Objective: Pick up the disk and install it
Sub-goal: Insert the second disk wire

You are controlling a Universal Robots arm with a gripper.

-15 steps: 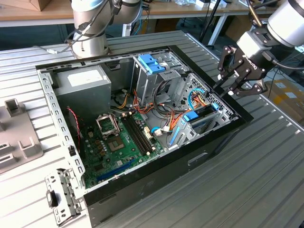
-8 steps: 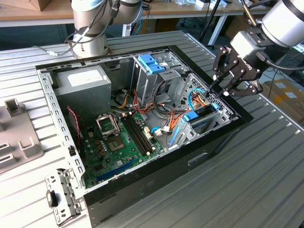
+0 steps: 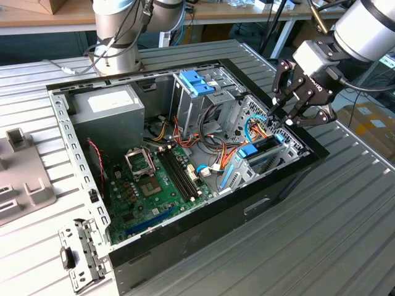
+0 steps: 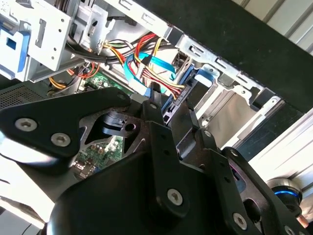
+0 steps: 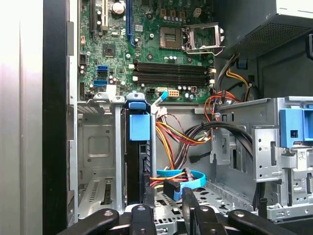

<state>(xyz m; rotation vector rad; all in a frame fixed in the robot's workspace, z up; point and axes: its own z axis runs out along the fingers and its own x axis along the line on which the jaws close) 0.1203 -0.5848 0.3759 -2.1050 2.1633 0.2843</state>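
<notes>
We see the hand with fingers apart above the slotted disk; press squarely on its blue tab.

The arm has a thick, rounded pale grey shell. Its gripper is black, built of flat linked bars held by silver screws, with thin fingers tipped black. A black cable loops beside the wrist.
</notes>
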